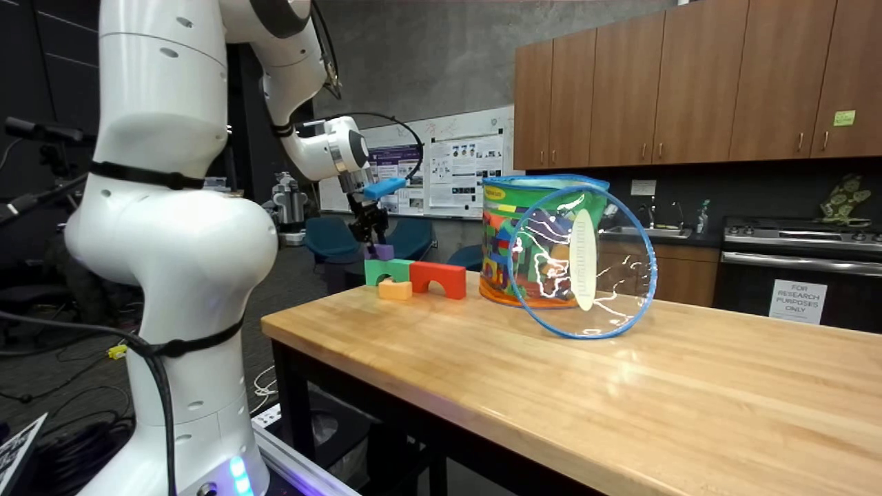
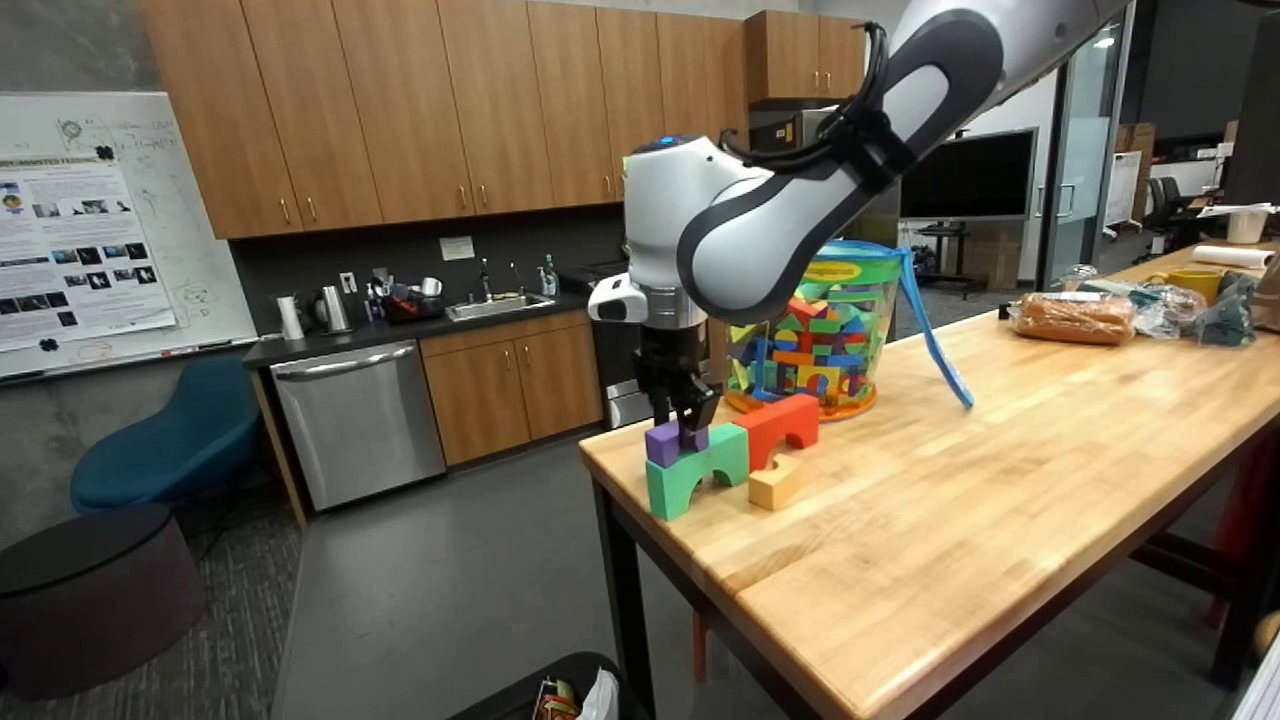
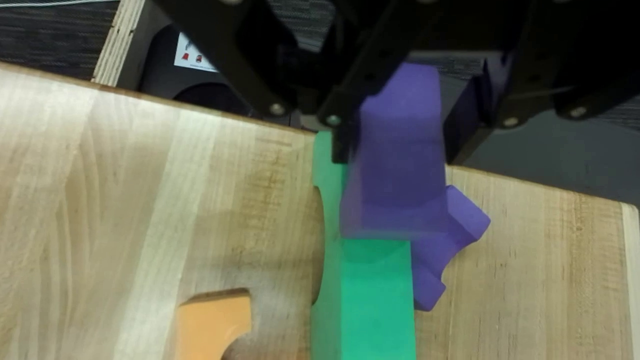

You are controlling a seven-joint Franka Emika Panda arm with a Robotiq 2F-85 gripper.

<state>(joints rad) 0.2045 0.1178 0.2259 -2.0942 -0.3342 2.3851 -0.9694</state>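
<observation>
Jaws of the black gripper (image 3: 398, 157) point down and stand partway apart, one on either side of a purple block (image 3: 400, 195); they are close to its faces, but I cannot tell whether they are clamped on it. In both exterior views the block appears on top of a green arch block (image 2: 715, 458), which stands on the wooden bench (image 2: 950, 500) near a corner. A red arch block (image 2: 780, 420) stands just to the right of the green one, the two seeming to meet at their ends, and a small orange arch block (image 2: 775, 487) lies on the near side of them. In the wrist view, a purple arch (image 3: 452, 230) shows to the right of the green block, partly hidden by the block between the jaws. Farther right on the bench stands a clear plastic bag (image 2: 833, 270) packed with coloured blocks (image 2: 800, 360); its round see-through lid (image 1: 583, 260), rimmed in blue, slants down to the bench at the right. Toward the right of an exterior view are a wrapped loaf (image 2: 1075, 318) and a yellow mug (image 2: 1193, 284), and beyond the bench are wooden cabinets (image 2: 570, 110), a sink (image 2: 500, 308) and a steel dishwasher (image 2: 360, 420).
</observation>
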